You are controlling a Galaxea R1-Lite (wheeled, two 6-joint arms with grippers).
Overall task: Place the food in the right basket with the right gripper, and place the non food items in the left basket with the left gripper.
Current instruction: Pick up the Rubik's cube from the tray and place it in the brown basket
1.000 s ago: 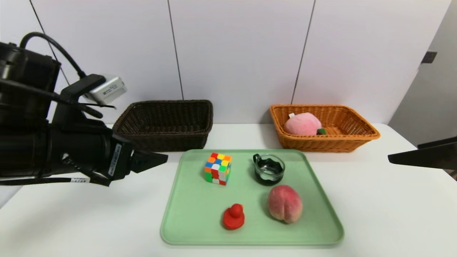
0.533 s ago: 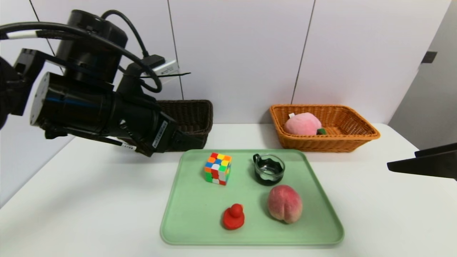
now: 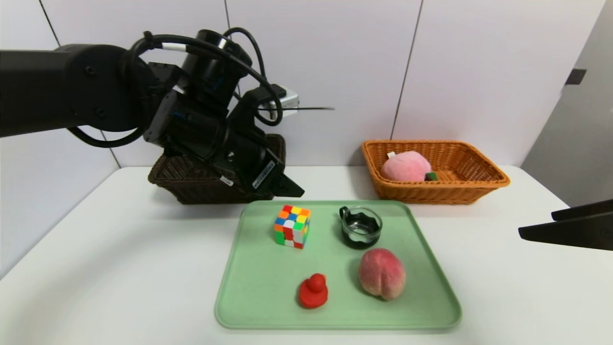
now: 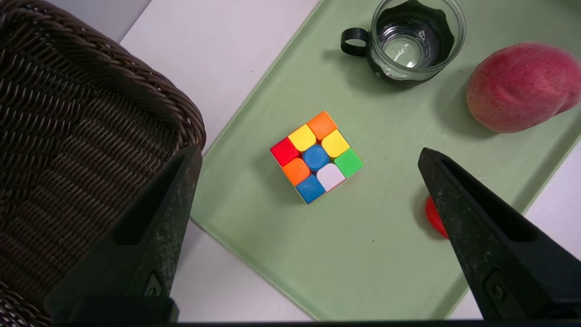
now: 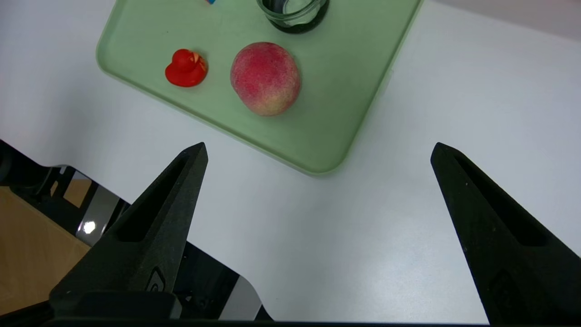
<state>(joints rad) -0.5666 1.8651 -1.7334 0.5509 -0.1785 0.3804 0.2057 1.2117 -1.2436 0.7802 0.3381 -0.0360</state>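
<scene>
The left gripper (image 4: 308, 156) hangs above the far-left corner of the green tray (image 3: 258, 287), in front of the dark brown basket (image 3: 191, 179), with its fingers (image 4: 159, 209) spread wide and nothing between them. In the left wrist view the puzzle cube (image 4: 316, 156) sits on the tray directly under the gap between the two fingers, roughly midway, touching neither. One finger lies over the basket's rim and the tray's edge; the other covers part of the red duck (image 4: 433, 218).

On the tray, the cube (image 3: 292, 226) stands in the far-left part, and the glass cup (image 3: 360, 226) with its black sleeve and handle stands to the cube's right. The peach (image 3: 382, 273) lies nearer than the cup, and the red duck (image 3: 313, 290) sits to the peach's left, near the tray's near edge.

The orange basket (image 3: 479, 184) stands beyond the tray's far-right corner and holds a pink plush peach (image 3: 406, 166).

The right gripper (image 5: 317, 150) hovers off the tray's right side above the white table (image 3: 503, 287), its fingers wide apart and holding nothing. In its wrist view the peach (image 5: 265, 84) and the duck (image 5: 186, 68) lie well apart from it.
</scene>
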